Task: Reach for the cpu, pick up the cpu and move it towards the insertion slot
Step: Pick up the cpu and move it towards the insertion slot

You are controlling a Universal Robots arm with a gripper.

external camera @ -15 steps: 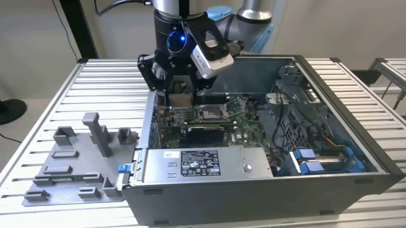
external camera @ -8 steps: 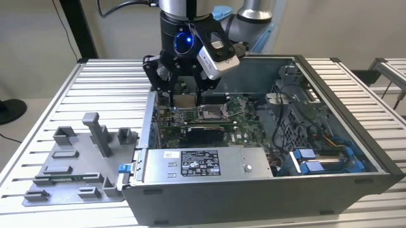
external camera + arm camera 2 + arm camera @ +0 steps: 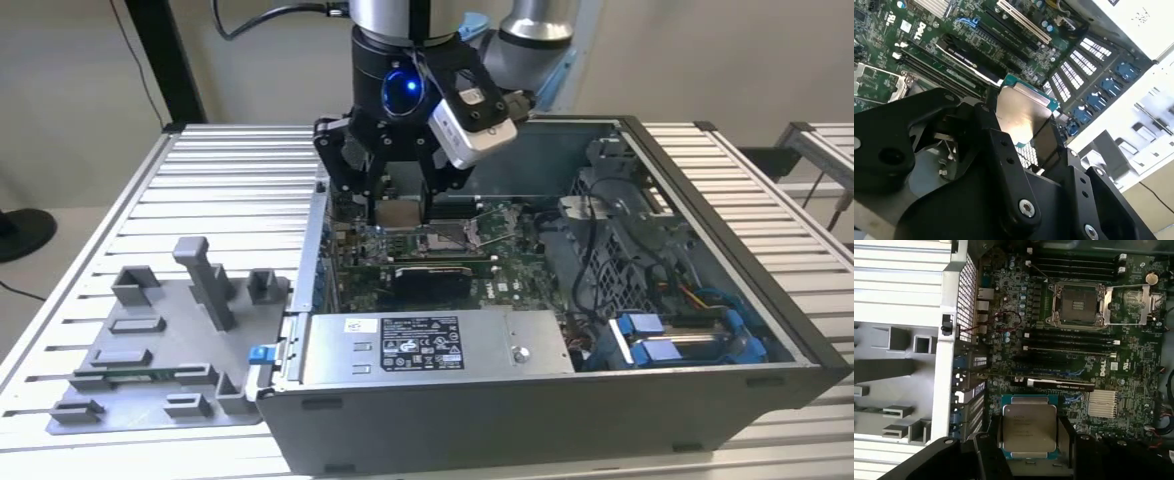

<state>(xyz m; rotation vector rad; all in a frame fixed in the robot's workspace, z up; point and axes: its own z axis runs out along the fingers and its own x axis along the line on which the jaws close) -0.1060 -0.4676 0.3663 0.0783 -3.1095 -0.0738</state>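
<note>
My gripper (image 3: 400, 205) is shut on the cpu (image 3: 1029, 427), a thin square chip with a pale metal face and a teal edge. The black fingers (image 3: 991, 437) press on two opposite sides of it. The cpu (image 3: 1021, 117) hangs above the green motherboard inside the open computer case. The insertion slot (image 3: 1077, 305) has a silver frame and a dark centre, and its load plate is swung open beside it. In the exterior view the gripper hovers just to the exterior view's left of the insertion slot (image 3: 441, 238), a little above the board.
The case walls (image 3: 318, 215) rise around the board. A power supply (image 3: 427, 345) lies along the near side, with cables and blue drive parts (image 3: 667, 335) at the exterior view's right. A grey fixture plate with blocks (image 3: 160, 350) stands on the slatted table outside the case.
</note>
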